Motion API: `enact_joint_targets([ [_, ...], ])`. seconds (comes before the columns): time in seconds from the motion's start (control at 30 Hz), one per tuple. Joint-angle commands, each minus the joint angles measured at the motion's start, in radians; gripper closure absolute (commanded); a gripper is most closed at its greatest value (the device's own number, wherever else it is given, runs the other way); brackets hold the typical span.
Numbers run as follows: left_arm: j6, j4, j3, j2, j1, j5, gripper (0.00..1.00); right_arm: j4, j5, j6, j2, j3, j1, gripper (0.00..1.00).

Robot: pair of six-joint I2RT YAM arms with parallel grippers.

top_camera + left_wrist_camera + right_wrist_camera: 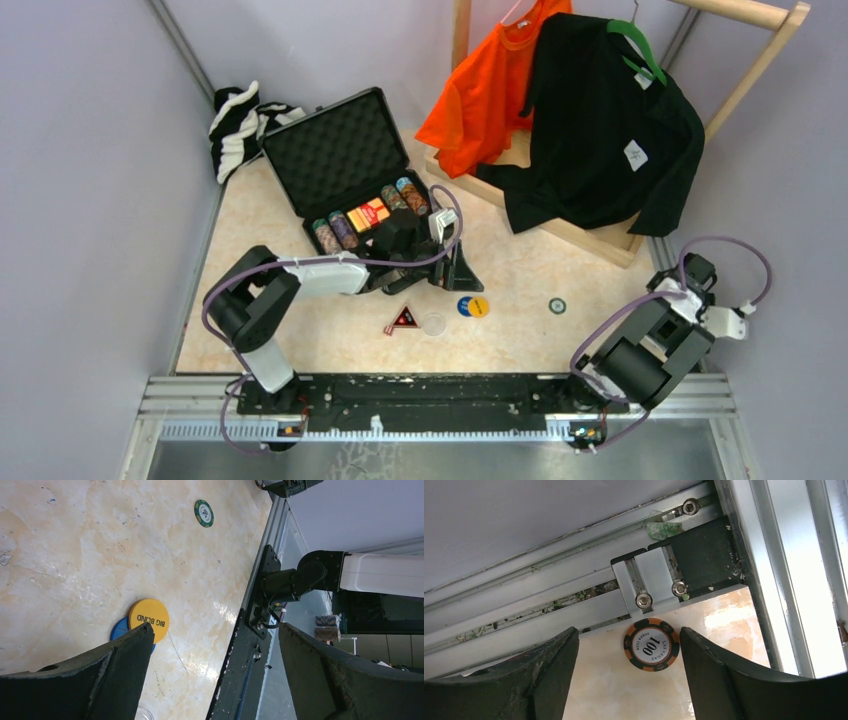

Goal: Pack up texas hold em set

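The black briefcase (335, 150) lies open at the far left of the worktop (330, 345), with rows of poker chips (335, 232) and the red card deck (370, 213) in its foam. Near its right corner the left hand (215, 630) hangs wide open and empty above the yellow disc (149, 619), which overlaps the blue disc (119, 628).

A clear disc (433, 324), the black-red triangle (403, 319) and a green chip (203, 513) lie loose on the worktop.

At the right edge, beside the aluminium frame (574, 585), the right hand (628, 632) is spread with its fingers either side of an orange-black chip (652, 644), not gripping it.

An orange shirt (490, 85) and a black shirt (610, 130) hang on a wooden rack (590, 235) at the far right. A striped cloth (240, 125) lies at the far left. The surface is beige marble; the walls are pale grey.
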Motion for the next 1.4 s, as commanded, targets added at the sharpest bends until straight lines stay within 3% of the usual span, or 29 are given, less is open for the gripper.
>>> enact_joint_targets([
  [0.0, 0.012, 0.021, 0.008, -0.024, 0.006, 0.022, 0.01, 0.017, -0.065, -0.033, 0.036, 0.024, -0.007, 0.26],
  [0.33, 0.007, 0.025, 0.0, -0.04, 0.009, 0.024, 0.01, 0.001, -0.089, -0.1, 0.081, 0.041, 0.026, 0.27],
  [0.57, -0.017, 0.055, -0.026, -0.076, 0.022, 0.036, 0.01, -0.101, -0.015, -0.144, 0.125, 0.109, 0.14, 0.43],
  [0.87, -0.022, 0.055, -0.045, -0.122, 0.031, 0.03, 0.01, -0.104, -0.082, -0.208, 0.097, 0.093, 0.177, 0.39],
  [1.2, -0.064, 0.099, -0.052, -0.118, 0.031, 0.073, 0.01, -0.186, -0.148, -0.229, -0.233, 0.065, 0.202, 0.36],
  [1.27, -0.074, 0.112, -0.056, -0.117, 0.031, 0.086, 0.01, -0.178, -0.137, -0.205, -0.246, 0.069, 0.202, 0.42],
  [1.37, -0.062, 0.104, -0.061, -0.135, 0.031, 0.073, 0.01, -0.154, -0.099, -0.182, -0.193, 0.092, 0.201, 0.74],
])
